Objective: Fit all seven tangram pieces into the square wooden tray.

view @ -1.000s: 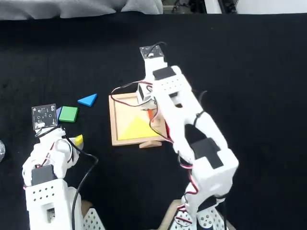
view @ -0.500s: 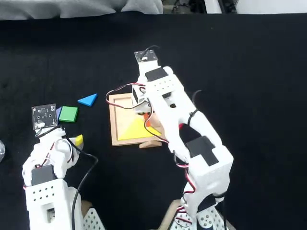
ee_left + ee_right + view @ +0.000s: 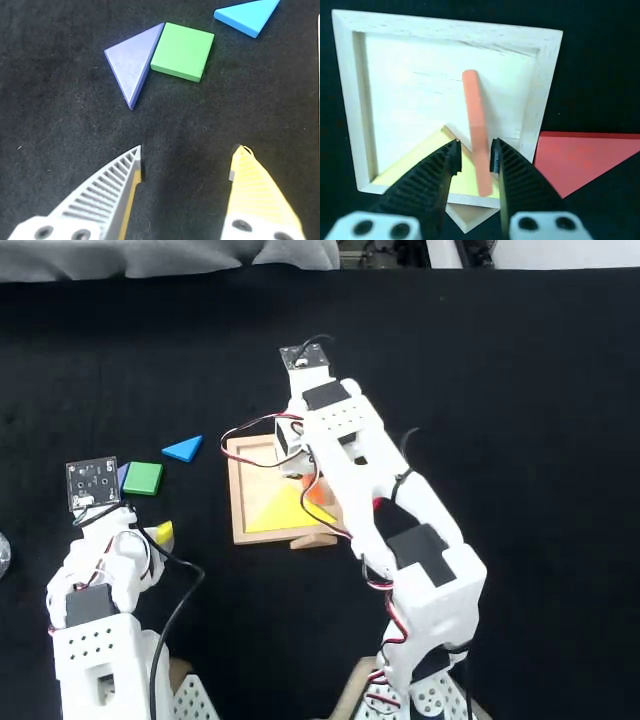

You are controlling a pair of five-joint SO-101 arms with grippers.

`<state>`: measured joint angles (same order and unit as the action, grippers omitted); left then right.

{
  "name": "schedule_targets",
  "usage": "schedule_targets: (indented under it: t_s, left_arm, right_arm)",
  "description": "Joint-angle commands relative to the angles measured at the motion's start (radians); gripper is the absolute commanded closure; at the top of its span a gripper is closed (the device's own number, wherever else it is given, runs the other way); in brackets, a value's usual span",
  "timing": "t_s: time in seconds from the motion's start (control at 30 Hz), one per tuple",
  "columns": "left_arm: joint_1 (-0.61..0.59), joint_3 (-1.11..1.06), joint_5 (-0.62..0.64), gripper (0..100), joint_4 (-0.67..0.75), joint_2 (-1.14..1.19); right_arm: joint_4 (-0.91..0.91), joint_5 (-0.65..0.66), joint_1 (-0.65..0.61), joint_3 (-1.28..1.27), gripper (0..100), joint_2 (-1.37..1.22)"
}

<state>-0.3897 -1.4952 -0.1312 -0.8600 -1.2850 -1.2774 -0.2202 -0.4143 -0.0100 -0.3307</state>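
The right claw [image 3: 474, 152] is still over the tray [image 3: 351, 100]. It is letting go of the orange piece [image 3: 474, 105], edge-up between its fingers. The piece looks thin, stiff, light and slick, so it may pivot. The left claw [image 3: 187, 160] gapes wide over the surface [image 3: 50, 125].

blue triangle [image 3: 247, 14] cropped, tray [image 3: 238, 495] partly covered
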Motion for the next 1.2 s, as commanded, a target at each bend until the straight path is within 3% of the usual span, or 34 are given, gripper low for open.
schedule_targets:
  t_s: [0.0,0.27,0.37,0.63,0.9,1.17]
  left_arm:
    - [0.013,0.005,-0.012,72,0.006,-0.012]
    - [0.013,0.005,-0.012,72,0.006,-0.012]
    - [0.013,0.005,-0.012,72,0.006,-0.012]
    - [0.010,0.005,-0.012,72,0.006,-0.012]
    - [0.012,0.005,-0.012,72,0.006,-0.012]
    - [0.012,0.005,-0.012,72,0.006,-0.012]
  right_arm:
    - [0.017,-0.002,-0.009,0.004,89.1,0.002]
    - [0.009,0.064,0.068,0.015,89.7,0.068]
    - [0.009,0.129,0.021,0.013,99.4,0.111]
    - [0.103,0.230,-0.078,-0.076,98.8,0.150]
    - [0.121,0.236,0.000,-0.007,98.8,-0.012]
    - [-0.021,0.238,0.083,0.120,98.8,-0.082]
